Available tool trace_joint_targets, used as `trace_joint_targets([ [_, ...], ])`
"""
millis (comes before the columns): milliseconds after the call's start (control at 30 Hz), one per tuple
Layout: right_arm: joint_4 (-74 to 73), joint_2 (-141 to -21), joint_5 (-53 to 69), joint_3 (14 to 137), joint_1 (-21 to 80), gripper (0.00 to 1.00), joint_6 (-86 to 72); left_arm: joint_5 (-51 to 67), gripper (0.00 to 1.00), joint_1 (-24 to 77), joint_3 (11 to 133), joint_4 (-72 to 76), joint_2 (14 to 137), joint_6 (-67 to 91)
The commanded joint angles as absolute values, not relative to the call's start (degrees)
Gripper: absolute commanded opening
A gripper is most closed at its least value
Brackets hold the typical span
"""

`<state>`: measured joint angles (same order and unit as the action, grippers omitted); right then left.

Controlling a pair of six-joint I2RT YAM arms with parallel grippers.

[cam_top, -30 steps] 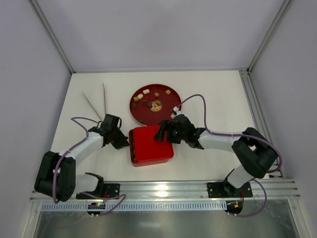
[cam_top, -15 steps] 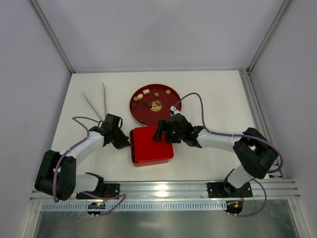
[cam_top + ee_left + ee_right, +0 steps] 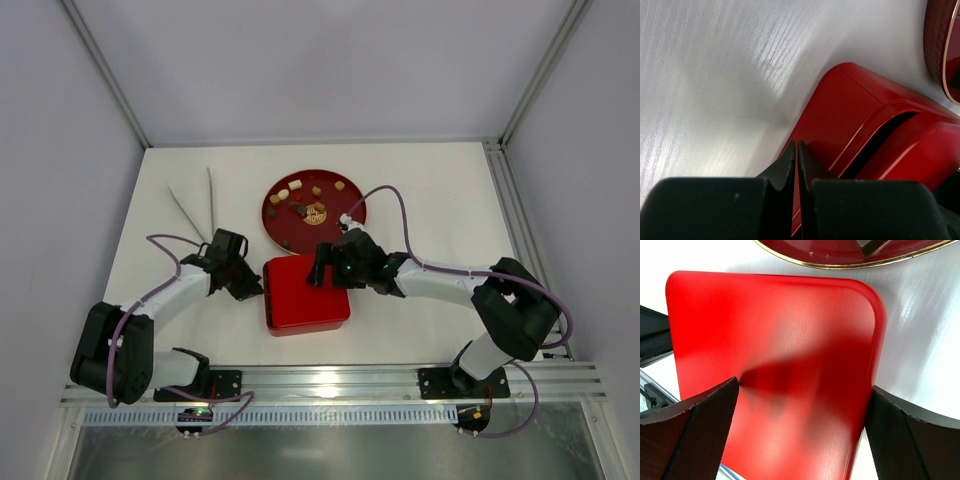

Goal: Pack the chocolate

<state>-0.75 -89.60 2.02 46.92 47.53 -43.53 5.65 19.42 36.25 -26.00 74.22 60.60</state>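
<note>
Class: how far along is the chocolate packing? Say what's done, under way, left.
Done: the red lid is on, hiding what's packed. Under way: right claw open over the lid, gripping nothing; left claw shut beside it. Left: chocolate pieces lie on the round plate; a side gap suggests the lid isn't seated.

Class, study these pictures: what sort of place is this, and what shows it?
Probably a robotics lab test cell: a left arm and a right arm bolted to an aluminium rail, a white table, and plain panel walls on metal framing.
</note>
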Motion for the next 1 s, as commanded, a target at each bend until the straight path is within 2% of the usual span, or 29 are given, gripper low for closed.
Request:
trace_joint_targets([
  [0,0.35,-87.89,2.64,49.92,48.78,1.00,-43.50,8.70,0.00,20.04,38.50,-23.20,74.09,60.82],
  [967,-10.02,-92.63,0.26,57.39,49.66,1.00,-43.68,8.35,0.00,20.74,38.58,-23.38,74.00,61.44],
])
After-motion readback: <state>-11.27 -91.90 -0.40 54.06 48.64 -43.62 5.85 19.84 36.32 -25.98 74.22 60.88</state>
